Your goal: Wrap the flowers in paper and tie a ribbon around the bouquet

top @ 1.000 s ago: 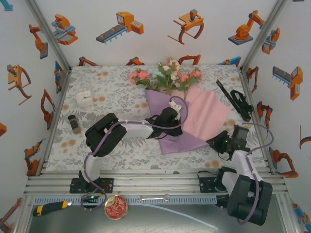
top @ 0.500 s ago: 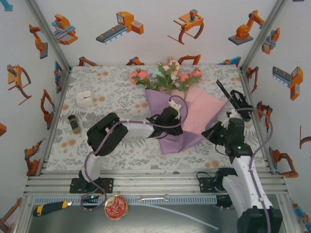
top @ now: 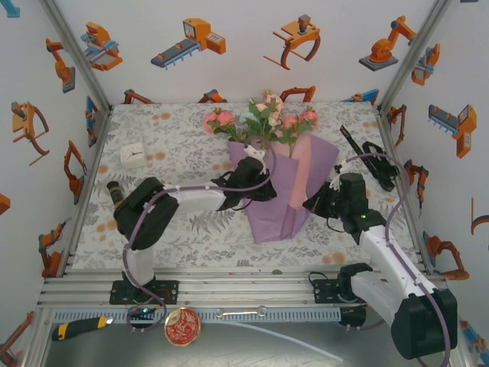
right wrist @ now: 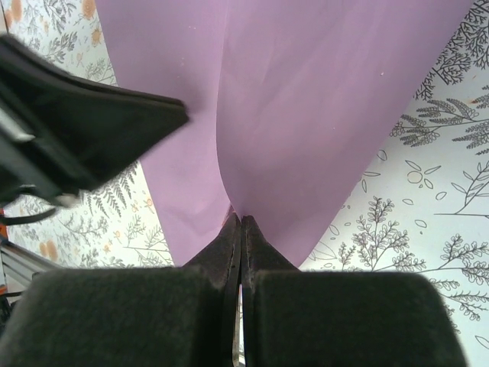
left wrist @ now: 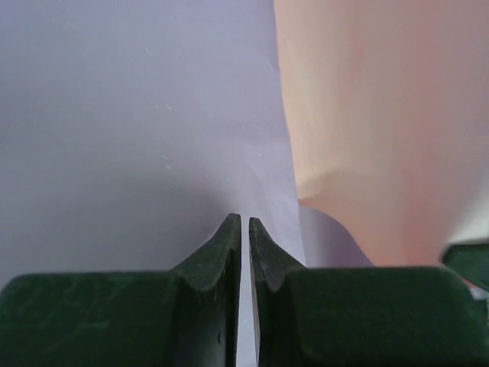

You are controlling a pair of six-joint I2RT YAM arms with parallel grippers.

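Since a second ago the right gripper [top: 315, 202] has swung in from the table's near edge and carried the pink flap of the paper [top: 267, 210] over onto the lilac side, so only a pink strip shows along the fold. It is now clamped tight on the paper's edge; from the right wrist, the lilac sheet [right wrist: 306, 99] rises straight off its closed fingertips [right wrist: 239, 218], with the printed tablecloth [right wrist: 428, 191] on either side. The left gripper [top: 256, 183] has shifted toward the flowers [top: 263, 115] and sits on the sheet just to the left of the right one. Its fingers [left wrist: 244, 222] are a thin slit apart (whether paper is caught between them I cannot tell), with lilac ahead and the pink flap [left wrist: 382, 115] to their right. The blooms lie just beyond the left gripper, at the paper's far end. The black ribbon [top: 378, 162] lies beyond the right gripper, off the paper.
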